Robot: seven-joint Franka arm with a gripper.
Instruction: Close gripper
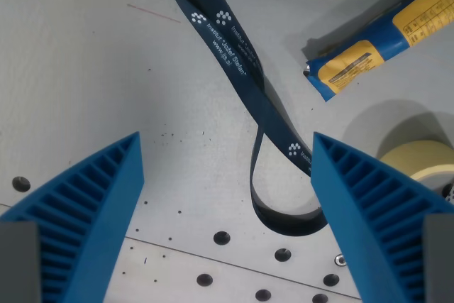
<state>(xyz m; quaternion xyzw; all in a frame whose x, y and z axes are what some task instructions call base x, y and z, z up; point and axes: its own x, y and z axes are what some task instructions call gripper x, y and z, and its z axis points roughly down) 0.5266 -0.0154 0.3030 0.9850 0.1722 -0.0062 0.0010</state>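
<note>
Wrist view, 1 frame, items as we find them.

Item 1: gripper [227, 182], 2 blue ribbed fingers [85, 204], spread wide and holding nothing. We see one finger at the wrist view's left and one at its right, with table and the lanyard's loop between them.

Item 2: dark blue lanyard [241, 69], white printed lettering, running from the top of the frame down to a loop near the right-hand finger. The loop lies just beside that finger's inner face, possibly touching; we cannot tell. We judge it light, limp and thin, likely to fold or slide rather than resist. If the closing is meant to catch it, the standing loop offers the best hold.

Item 3: blue and yellow packet [383, 33], upper right, well apart from the fingers.

Item 4: roll of pale tape [425, 157], at the right edge behind the finger.

Item 5: table, grey, with a row of holes along the bottom.
</note>
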